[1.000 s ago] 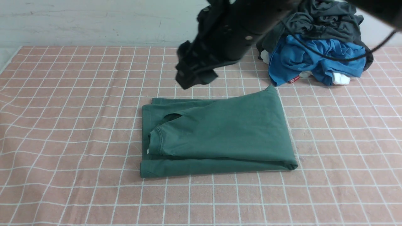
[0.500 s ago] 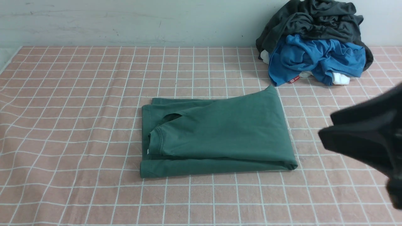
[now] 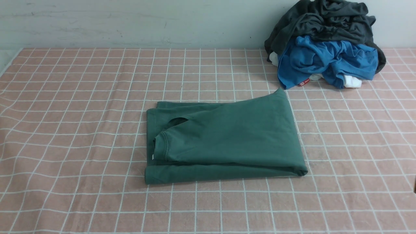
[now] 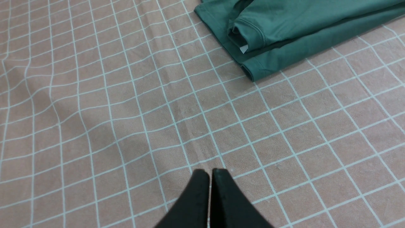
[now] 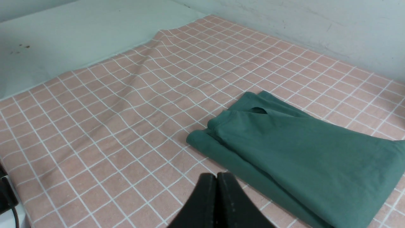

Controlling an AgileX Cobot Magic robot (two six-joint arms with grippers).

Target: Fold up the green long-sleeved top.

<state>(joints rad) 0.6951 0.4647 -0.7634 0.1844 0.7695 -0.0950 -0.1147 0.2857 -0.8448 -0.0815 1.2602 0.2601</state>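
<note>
The right arm has swung clear of the front view; the green top point(image 3: 224, 143) lies folded mid-desk. The left gripper point(image 4: 209, 177) and right gripper point(image 5: 217, 180) are both clenched, empty. It looks finished.

There is one green top point(image 3: 224, 139), folded flat on the table point(image 3: 71, 107); there is one pile of other clothes point(image 3: 325, 42) at the far right corner; in that pile there is one dark grey piece point(image 3: 328, 22), one blue piece point(image 3: 325, 60) with one small red tag point(image 3: 304, 82), and some white cloth point(image 3: 352, 81) peeking out in bits, too hidden to count; there is one pink checked cloth point(image 3: 208, 208) over the table; there are two grippers, one left gripper point(image 4: 210, 172) and one right gripper point(image 5: 217, 176), each with two jaws pressed together.
</note>
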